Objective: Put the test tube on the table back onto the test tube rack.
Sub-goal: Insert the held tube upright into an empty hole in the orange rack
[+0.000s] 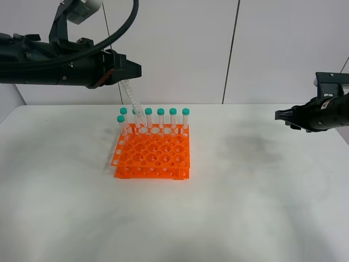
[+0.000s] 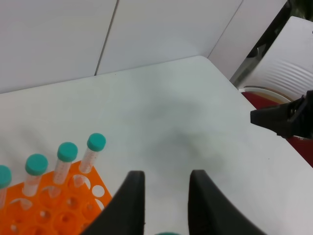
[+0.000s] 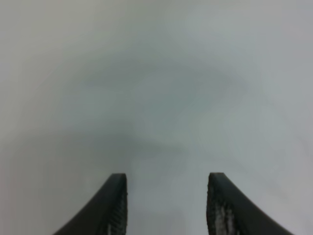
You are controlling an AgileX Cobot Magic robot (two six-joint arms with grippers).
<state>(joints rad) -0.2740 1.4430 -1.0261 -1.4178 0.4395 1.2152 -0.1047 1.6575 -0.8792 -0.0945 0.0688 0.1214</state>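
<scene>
Seven capped tubes (image 1: 160,119) at rack (image 1: 155,155) rear, left gripper (image 1: 131,71) clamping tilted test tube (image 1: 131,95) above, right gripper (image 1: 279,115) spread

Pale wall panels (image 1: 180,49) divided by dark vertical seams (image 1: 232,52), evenly lit.

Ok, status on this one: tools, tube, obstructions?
Left tool shut on the test tube, tilted, tip down at back row of test tube rack. Right tool open, empty, aside. Capped tubes crowd the tip.

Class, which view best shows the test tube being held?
Exterior high: the slim clear plastic test tube shows nearly full length, tilted. Left wrist catches only its teal cap edge; right wrist, nothing.
</scene>
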